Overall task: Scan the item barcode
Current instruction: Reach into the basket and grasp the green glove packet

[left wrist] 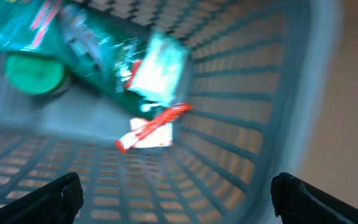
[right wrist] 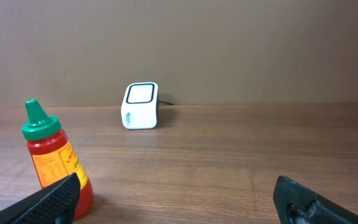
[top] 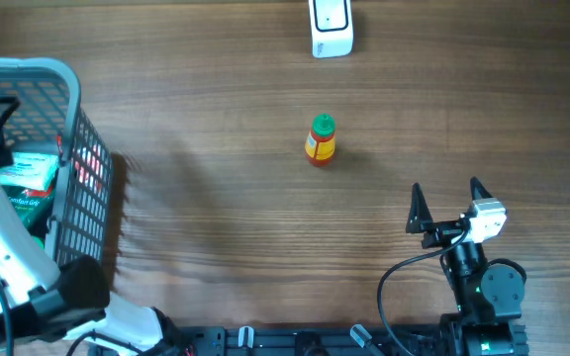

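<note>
A red sauce bottle [top: 321, 139] with a green cap and a yellow label stands upright mid-table; in the right wrist view the bottle [right wrist: 55, 165] is just beyond the left fingertip. The white scanner [top: 331, 28] stands at the far edge, and the scanner [right wrist: 140, 106] faces my right gripper. My right gripper [top: 450, 203] is open and empty, near and to the right of the bottle. My left gripper [left wrist: 176, 190] is open and empty, hanging over the inside of the blue basket [left wrist: 247, 93].
The basket [top: 38, 67] stands at the table's left edge. It holds a green packet [top: 26, 183], a green-capped tube [left wrist: 92, 43] and a small red and white sachet [left wrist: 151, 130]. The left arm [top: 8, 247] reaches over it.
</note>
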You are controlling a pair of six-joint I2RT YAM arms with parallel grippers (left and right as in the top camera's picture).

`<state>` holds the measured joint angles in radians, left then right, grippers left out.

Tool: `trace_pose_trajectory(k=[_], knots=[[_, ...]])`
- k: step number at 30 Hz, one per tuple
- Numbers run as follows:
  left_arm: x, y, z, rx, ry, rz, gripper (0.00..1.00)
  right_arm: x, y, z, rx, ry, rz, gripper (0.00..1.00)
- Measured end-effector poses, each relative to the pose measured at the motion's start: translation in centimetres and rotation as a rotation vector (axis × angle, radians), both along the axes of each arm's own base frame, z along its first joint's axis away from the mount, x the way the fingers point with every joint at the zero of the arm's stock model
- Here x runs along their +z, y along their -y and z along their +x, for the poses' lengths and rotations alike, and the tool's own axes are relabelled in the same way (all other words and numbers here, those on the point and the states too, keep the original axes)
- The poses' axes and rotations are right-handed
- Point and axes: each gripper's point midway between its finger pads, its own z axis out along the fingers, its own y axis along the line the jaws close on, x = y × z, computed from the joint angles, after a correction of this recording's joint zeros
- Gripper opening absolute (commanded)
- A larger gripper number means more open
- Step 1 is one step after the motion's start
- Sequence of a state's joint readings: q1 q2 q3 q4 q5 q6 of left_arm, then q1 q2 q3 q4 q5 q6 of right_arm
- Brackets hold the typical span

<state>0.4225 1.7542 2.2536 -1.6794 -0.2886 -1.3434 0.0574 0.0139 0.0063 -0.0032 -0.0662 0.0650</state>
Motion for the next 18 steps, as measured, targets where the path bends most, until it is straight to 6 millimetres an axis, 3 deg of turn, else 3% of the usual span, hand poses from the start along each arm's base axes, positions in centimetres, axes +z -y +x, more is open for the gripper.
trace_pose_trajectory(k=[8, 13, 18], knots=[[-10.2, 0.4, -3.1, 0.395, -0.164, -0.194, 1.0, 0.0, 0.0, 0.0, 0.0, 0.0, 0.0, 1.0], [-15.6, -0.2, -2.2, 0.525, -0.125, -0.213, 1.0, 0.0, 0.0, 0.0, 0.0, 0.0, 0.0, 1.0], [-19.1, -0.5, -1.6, 0.553, -0.1, -0.211, 0.99, 0.0, 0.0, 0.0, 0.0, 0.0, 0.0, 1.0]])
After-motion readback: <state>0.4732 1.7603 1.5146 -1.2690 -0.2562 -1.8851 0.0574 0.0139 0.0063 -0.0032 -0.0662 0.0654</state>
